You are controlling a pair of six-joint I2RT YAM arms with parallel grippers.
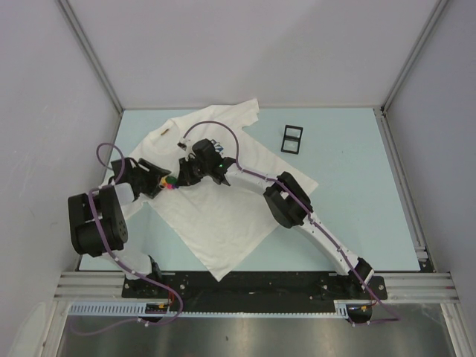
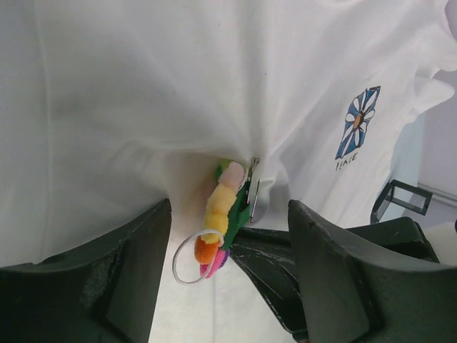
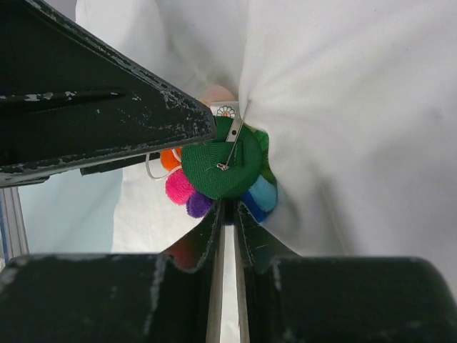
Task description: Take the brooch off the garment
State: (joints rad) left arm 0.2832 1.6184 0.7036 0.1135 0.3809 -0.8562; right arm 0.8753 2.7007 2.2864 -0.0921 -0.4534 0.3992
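Observation:
The garment [image 1: 223,216] is a white T-shirt spread on the table, with a blue-and-white flower emblem [image 2: 358,121]. The brooch [image 1: 171,184] is a green felt disc ringed with coloured pompoms and has a white elastic loop [image 2: 187,259]. My right gripper [image 3: 228,207] is shut on the disc's lower edge [image 3: 221,168]. The brooch's pin [image 3: 235,136] runs up to the bunched fabric [image 3: 357,107]. My left gripper [image 2: 228,214] is open, and its fingers [image 2: 132,286] straddle the brooch [image 2: 223,214] without touching it. In the top view the two grippers meet tip to tip over the shirt's left part.
A small black frame [image 1: 292,138] lies on the pale blue table [image 1: 357,193] to the right of the shirt, and it also shows in the left wrist view [image 2: 400,200]. A tan collar label [image 1: 162,132] lies near the shirt's upper edge in the top view. Grey walls enclose the table.

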